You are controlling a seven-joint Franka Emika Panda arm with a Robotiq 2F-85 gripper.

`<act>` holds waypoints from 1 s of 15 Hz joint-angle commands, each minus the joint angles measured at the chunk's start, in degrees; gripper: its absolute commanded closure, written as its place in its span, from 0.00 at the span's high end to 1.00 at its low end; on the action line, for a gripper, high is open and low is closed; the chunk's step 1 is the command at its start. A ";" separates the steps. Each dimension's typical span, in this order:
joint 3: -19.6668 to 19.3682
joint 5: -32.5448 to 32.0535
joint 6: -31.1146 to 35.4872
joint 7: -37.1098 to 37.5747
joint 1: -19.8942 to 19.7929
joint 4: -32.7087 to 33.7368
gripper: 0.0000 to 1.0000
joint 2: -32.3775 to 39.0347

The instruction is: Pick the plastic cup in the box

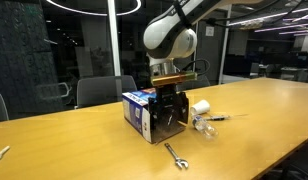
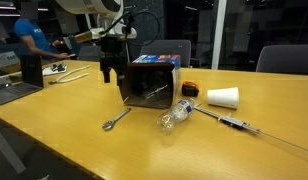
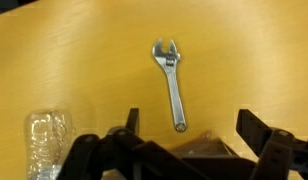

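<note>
the gripper (image 1: 172, 100) hangs right at the box (image 1: 140, 112), in front of its open dark side in one exterior view and beside its left edge in the other. in the wrist view its two black fingers (image 3: 256, 132) stand wide apart with nothing between them, so it is spread and empty.

the clear cup is hard to place: no cup shows plainly inside the box (image 2: 152, 80), whose brown interior is too dark to read. the see-through thing lying on the table (image 2: 54, 140) beside the box is a crushed bottle (image 2: 176, 115), also seen in the wrist view (image 3: 46, 142), and the white cup (image 2: 223, 97) lies further off. a wrench (image 3: 171, 80) lies on the wood in front of the box.

judging by its kind, a thin clear cup will be very light, springy and slick, and easy to crumple. a soft pinch across the rim, one finger inside and one outside, looks safest; squeezing the mid-wall would likely buckle it or pop it free. the box walls leave little room for wide fingers.
</note>
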 commanded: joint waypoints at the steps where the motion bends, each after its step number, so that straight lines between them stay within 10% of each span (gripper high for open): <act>1: -0.03 3.91 -8.50 -11.51 -0.64 -5.80 1.00 -7.50; 5: -0.78 2.81 -15.61 -17.52 -1.53 -7.97 1.00 -15.35; 15: -0.79 0.09 -8.29 -13.48 -5.54 -13.66 1.00 -32.26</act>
